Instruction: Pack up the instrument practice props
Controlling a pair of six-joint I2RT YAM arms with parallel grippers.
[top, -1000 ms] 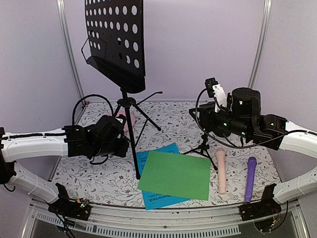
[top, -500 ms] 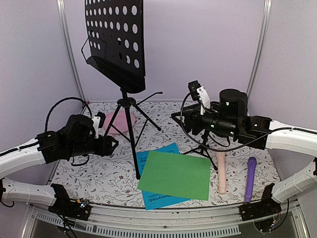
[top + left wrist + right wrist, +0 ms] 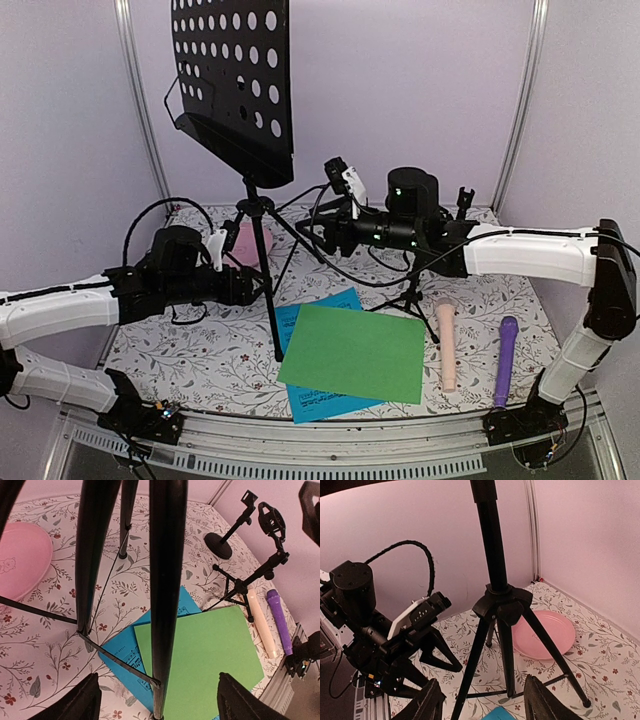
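The black perforated music rack (image 3: 235, 80) stands on its tripod (image 3: 262, 250) at the back left. My left gripper (image 3: 256, 290) (image 3: 157, 702) is open, its fingers on either side of the tripod's front leg (image 3: 165, 605) without touching it. My right gripper (image 3: 312, 232) (image 3: 487, 702) is open just in front of the tripod hub (image 3: 502, 605). A green sheet (image 3: 355, 352) lies on a blue sheet (image 3: 320, 305). The beige microphone (image 3: 447, 345) and purple microphone (image 3: 505, 360) lie at the front right. One small mic support (image 3: 412, 295) stands beside them, another (image 3: 462, 200) at the back right.
A pink plate (image 3: 245, 242) (image 3: 545, 632) lies on the flowered tabletop behind the tripod legs. A thin brace (image 3: 117, 660) joins the tripod legs low down. The enclosure walls close in the back and both sides.
My left gripper has opened wide and moved right, up to the tripod's front leg. My right arm has reached left across the table to the tripod hub.
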